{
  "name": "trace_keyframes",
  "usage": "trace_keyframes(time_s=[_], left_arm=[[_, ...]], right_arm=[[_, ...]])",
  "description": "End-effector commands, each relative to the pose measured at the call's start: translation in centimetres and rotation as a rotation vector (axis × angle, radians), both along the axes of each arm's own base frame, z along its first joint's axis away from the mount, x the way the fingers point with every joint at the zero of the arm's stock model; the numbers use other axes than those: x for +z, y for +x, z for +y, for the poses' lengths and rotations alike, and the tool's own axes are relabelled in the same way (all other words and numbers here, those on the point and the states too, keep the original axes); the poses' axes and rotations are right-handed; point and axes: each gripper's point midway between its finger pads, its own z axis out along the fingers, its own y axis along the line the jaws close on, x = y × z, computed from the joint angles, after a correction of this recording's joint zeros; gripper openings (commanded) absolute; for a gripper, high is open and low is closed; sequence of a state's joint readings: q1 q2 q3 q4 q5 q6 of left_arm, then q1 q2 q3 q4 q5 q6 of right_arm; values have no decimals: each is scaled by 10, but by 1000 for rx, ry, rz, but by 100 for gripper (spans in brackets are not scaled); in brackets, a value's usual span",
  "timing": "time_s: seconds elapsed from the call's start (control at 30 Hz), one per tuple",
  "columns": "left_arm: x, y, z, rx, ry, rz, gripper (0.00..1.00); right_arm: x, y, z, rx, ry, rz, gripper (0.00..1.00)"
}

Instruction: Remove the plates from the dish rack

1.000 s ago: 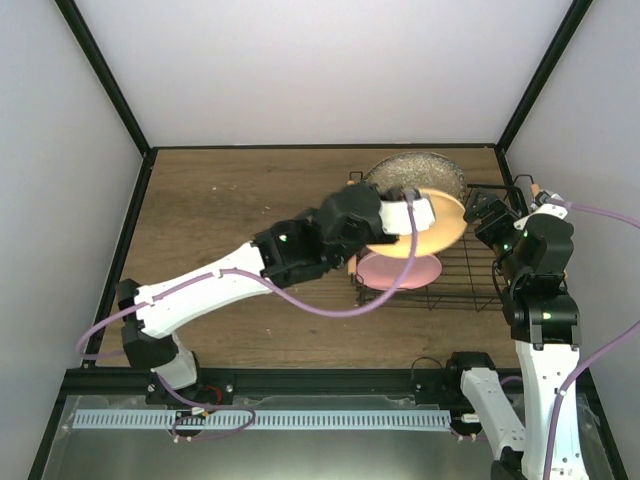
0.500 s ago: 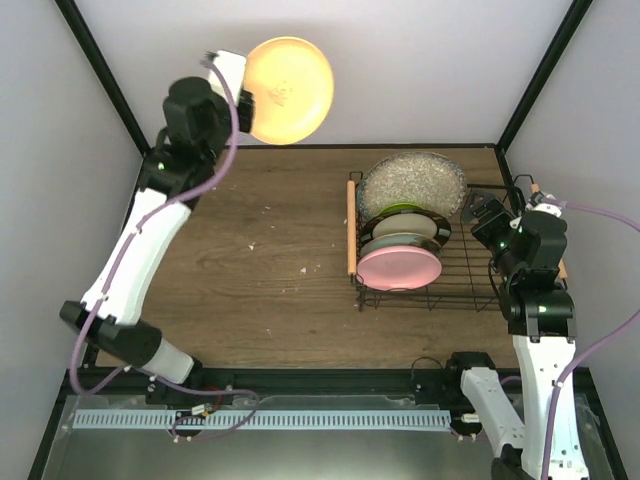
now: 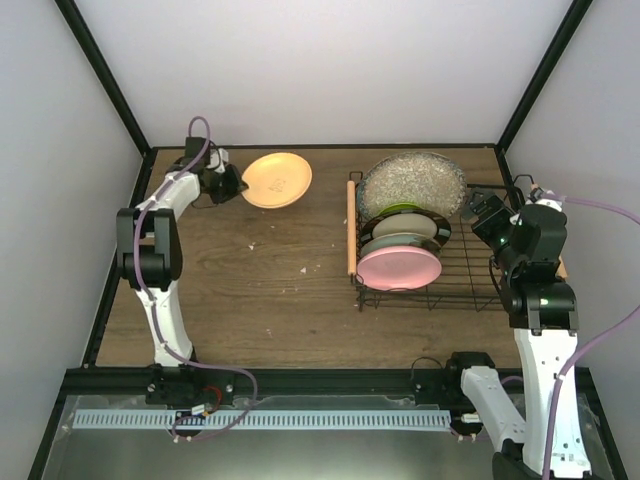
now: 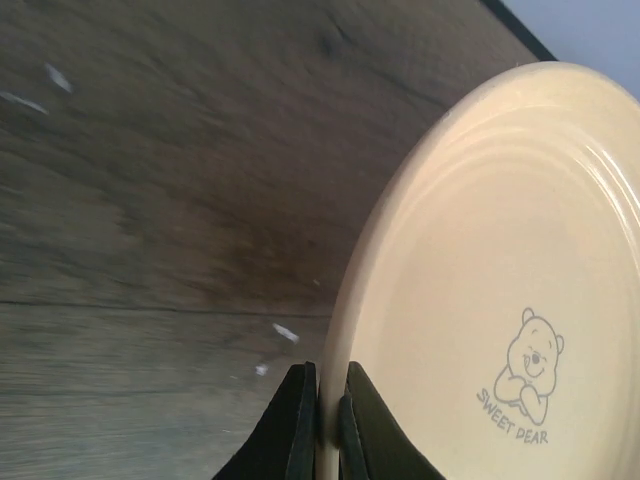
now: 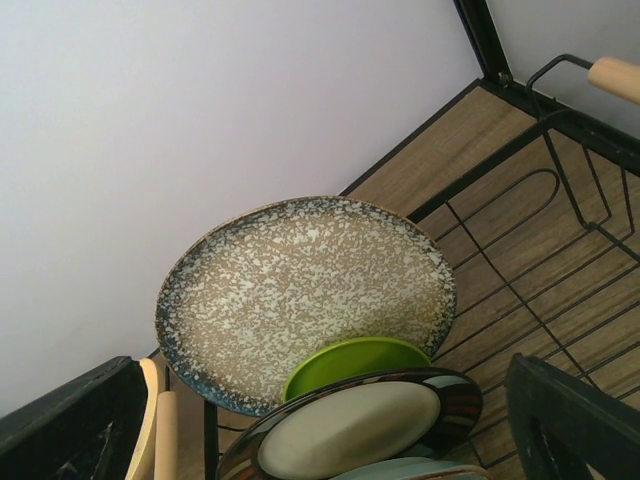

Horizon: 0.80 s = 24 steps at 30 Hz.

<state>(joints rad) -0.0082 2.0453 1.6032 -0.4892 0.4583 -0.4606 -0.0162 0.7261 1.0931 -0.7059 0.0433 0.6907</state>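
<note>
Black wire dish rack (image 3: pixel 465 275), top view: five round plates stand in it: one large speckled grey plate (image 3: pixel 413 183), one small lime green plate (image 3: pixel 395 210), one cream plate with dark brown rim (image 3: pixel 408 226), one mint plate (image 3: pixel 400 243), one pink plate (image 3: pixel 400 268). One pale orange plate (image 3: pixel 277 180) is well left of the rack, in the left gripper (image 3: pixel 232 185). Right gripper (image 3: pixel 484 214) is at the rack's right side. Left wrist: both fingers (image 4: pixel 298 420) clenched on the orange rim. Right wrist: fingers (image 5: pixel 570 420) spread, grasping nothing.
</note>
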Motion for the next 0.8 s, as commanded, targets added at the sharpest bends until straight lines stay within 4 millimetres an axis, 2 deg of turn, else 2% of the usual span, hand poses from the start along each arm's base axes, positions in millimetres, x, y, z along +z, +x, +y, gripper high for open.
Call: trace_keyframes(time_s=[0.0, 0.2, 0.33, 0.53, 0.77], left_arm=[[29, 8, -39, -77, -180, -43, 4], [-22, -5, -61, -133, -132, 76, 4], [-43, -6, -71, -143, -68, 101, 4], [-61, 1, -85, -162, 34, 105, 5], [-68, 6, -84, -145, 149, 88, 16]], right_arm=[[21, -13, -5, -30, -23, -31, 100], [21, -22, -8, -57, 0, -23, 100], [19, -27, -9, -69, 13, -20, 100], [20, -35, -14, -91, 0, -11, 100], [23, -38, -15, -97, -16, -10, 100]])
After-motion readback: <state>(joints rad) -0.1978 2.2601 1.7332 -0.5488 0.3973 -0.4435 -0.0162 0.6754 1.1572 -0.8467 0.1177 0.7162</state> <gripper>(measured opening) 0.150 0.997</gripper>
